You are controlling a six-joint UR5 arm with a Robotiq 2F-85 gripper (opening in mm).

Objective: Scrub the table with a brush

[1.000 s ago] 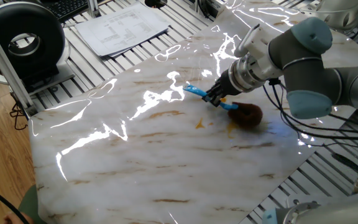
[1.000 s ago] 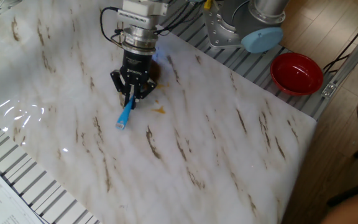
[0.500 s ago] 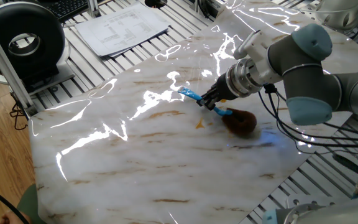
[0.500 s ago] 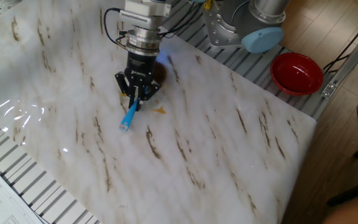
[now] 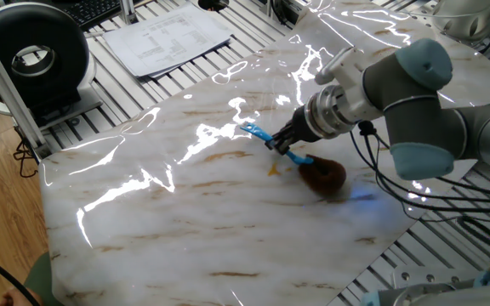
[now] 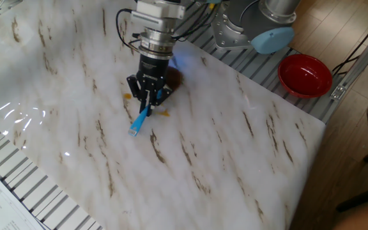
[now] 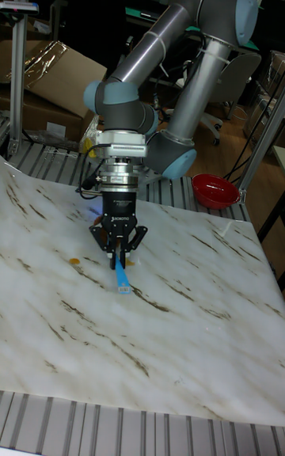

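Note:
My gripper is shut on the thin blue handle of the brush. The fuzzy brown head rests on the white marble-patterned table, and the gripper body mostly hides it in the other fixed view and in the tall view. Small orange-brown stains lie on the table beside the gripper.
A red bowl sits off the table near the arm's base. Papers and a black round device lie beyond the far edge on the ribbed grey frame. Cables hang by the arm.
The gripper has slid the brush across the table, towards the left in one fixed view and to the right in the other. The brown head followed along the surface.

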